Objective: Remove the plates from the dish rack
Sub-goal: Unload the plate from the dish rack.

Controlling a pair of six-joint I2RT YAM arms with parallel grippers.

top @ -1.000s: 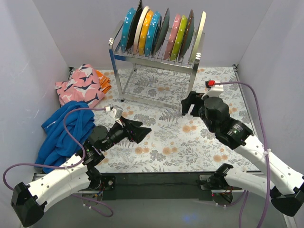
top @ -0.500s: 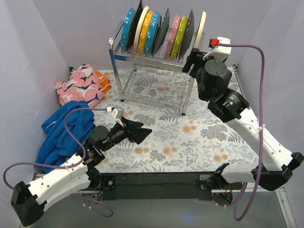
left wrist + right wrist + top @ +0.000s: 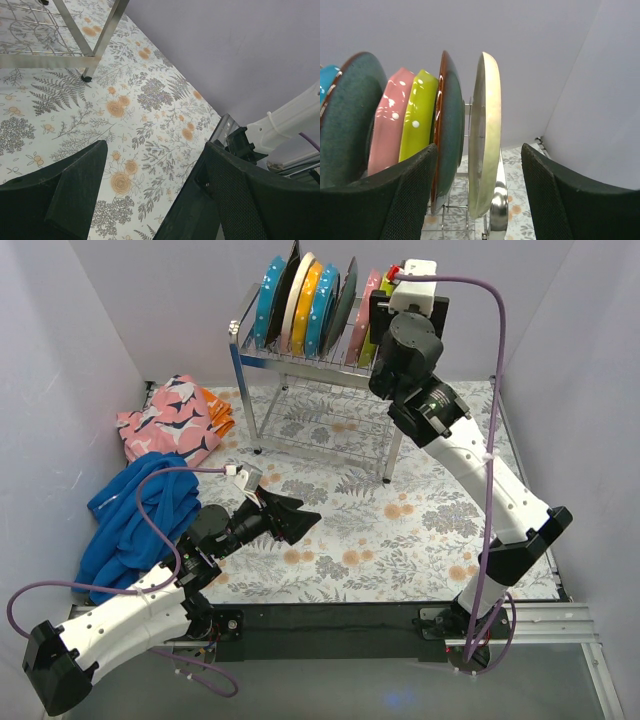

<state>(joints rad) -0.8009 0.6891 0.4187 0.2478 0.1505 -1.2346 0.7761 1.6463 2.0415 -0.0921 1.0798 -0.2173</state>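
Observation:
The dish rack [image 3: 318,368] stands at the back of the table with several plates upright in its top slots, from teal [image 3: 268,298] on the left to cream [image 3: 367,310]. My right gripper [image 3: 478,150] is raised at the rack's right end and is open. The cream plate [image 3: 487,125] stands between its jaws with a gap on each side. Left of it are a dark blue-grey plate [image 3: 451,130], a lime green one [image 3: 417,120] and a pink one [image 3: 390,125]. My left gripper [image 3: 295,515] is open and empty, low over the table in front of the rack.
A pink patterned cloth [image 3: 170,420] with an orange one [image 3: 218,410] lies at the back left, and a blue garment [image 3: 140,515] at the left. White walls close in three sides. The rack's front leg [image 3: 100,45] stands on the floral table cover [image 3: 400,530].
My right arm has risen up to the rack's right end, bringing its jaws around the cream plate. The left arm has not moved.

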